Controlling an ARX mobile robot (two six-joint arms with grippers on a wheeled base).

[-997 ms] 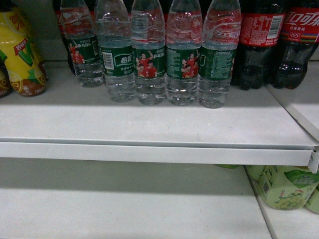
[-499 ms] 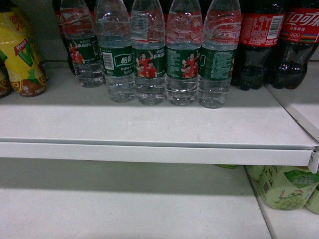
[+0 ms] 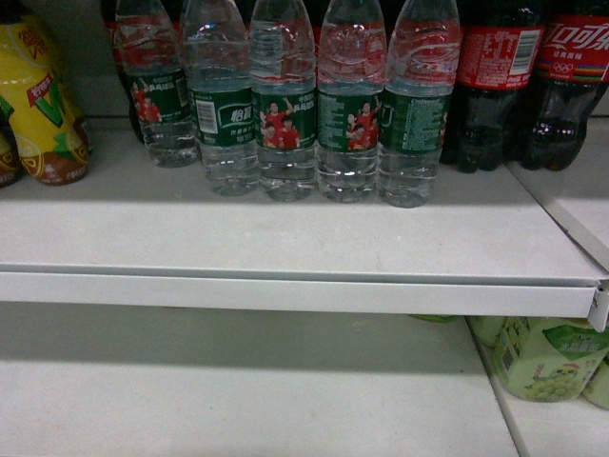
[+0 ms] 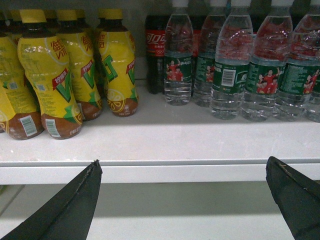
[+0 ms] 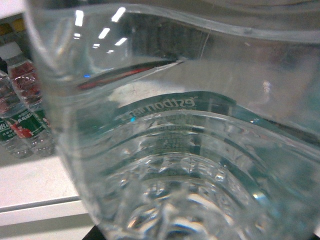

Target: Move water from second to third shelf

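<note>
Water [image 3: 285,105] is seen in the head view as a row of clear ribbed bottles with dark green labels bearing red-shirted figures and a barcode, set toward the back edge of the upper shelf [image 3: 285,238], between yellow drink bottles [image 3: 38,95] and red-labelled cola bottles [image 3: 495,76].

From the left wrist, the left gripper [image 4: 182,200] is shown with fingers spread wide before the shelf's front edge.

From the right wrist, one clear bottle [image 5: 190,150] fills the frame; embossed lettering is unreadable, and the right gripper's state cannot be told.
</note>
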